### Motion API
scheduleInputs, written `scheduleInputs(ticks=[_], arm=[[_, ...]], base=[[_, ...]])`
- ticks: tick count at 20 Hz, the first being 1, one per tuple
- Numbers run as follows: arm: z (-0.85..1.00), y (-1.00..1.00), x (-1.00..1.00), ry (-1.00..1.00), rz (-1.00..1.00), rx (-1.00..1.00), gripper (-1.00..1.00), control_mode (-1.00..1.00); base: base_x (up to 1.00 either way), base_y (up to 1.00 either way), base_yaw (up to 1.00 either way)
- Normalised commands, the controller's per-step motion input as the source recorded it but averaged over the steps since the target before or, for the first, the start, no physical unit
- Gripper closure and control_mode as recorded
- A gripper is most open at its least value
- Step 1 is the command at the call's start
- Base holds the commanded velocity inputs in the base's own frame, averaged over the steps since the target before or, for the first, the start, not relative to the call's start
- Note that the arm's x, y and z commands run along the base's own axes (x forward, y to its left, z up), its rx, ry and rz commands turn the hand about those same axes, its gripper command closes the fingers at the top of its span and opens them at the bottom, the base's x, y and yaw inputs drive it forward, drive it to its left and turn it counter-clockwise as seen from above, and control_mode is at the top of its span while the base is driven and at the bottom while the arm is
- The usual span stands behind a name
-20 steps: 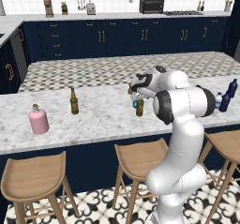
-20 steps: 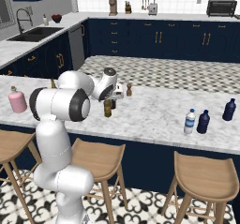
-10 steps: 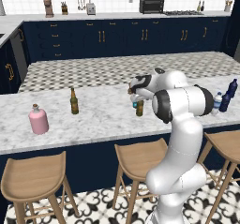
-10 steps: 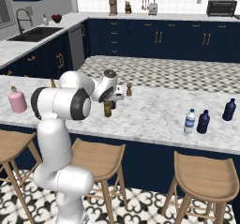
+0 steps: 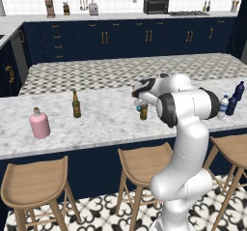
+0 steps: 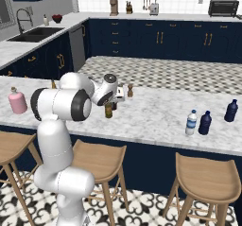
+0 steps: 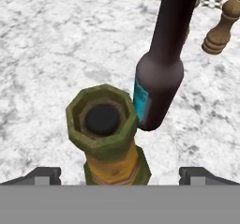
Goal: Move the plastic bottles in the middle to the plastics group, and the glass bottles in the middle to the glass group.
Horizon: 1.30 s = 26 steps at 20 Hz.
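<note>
My gripper (image 7: 119, 174) is open and hangs right over a brown beer bottle (image 7: 107, 127) in the middle of the island, one finger on each side of its olive neck and yellow label. Just behind it stands a dark bottle with a teal label (image 7: 158, 73). From the base views the gripper (image 5: 138, 98) (image 6: 117, 96) sits above that beer bottle (image 5: 144, 113) (image 6: 108, 111). A near-identical brown beer bottle (image 5: 76, 105) stands far to the left. At the right end, the small water bottle (image 6: 191, 123) stands beside a navy bottle (image 6: 204, 123).
A pink bottle (image 5: 39, 124) stands at the island's left end. A wooden pepper mill (image 6: 130, 90) is just beyond the middle bottles. Another navy bottle (image 6: 231, 110) stands far right. Wooden stools (image 5: 141, 161) line the island's near side.
The hand has come down a little over the middle bottles. Its jaws have stayed open and the bottles have not moved.
</note>
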Motion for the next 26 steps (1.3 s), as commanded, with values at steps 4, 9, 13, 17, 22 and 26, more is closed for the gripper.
scheduleInputs(ticks=[4, 9, 13, 17, 22, 26], arm=[[-0.12, 0.00, 0.01, -0.05, 0.00, 0.00, -1.00, -1.00], [-0.08, 0.00, 0.01, -0.03, 0.00, 0.00, -1.00, -1.00], [0.00, 0.00, 0.00, 0.00, 0.00, 0.00, 1.00, -1.00], [0.00, 0.00, 0.00, 0.00, 0.00, 0.00, 1.00, -1.00], [0.12, 0.00, -0.10, 0.00, 0.00, 0.00, 1.00, -1.00], [0.36, 0.07, -0.47, -0.01, 0.00, 0.00, 1.00, -1.00]], base=[[0.00, 0.00, 0.00], [0.00, 0.00, 0.00], [0.00, 0.00, 0.00], [0.00, 0.00, 0.00], [0.00, 0.00, 0.00], [0.00, 0.00, 0.00]])
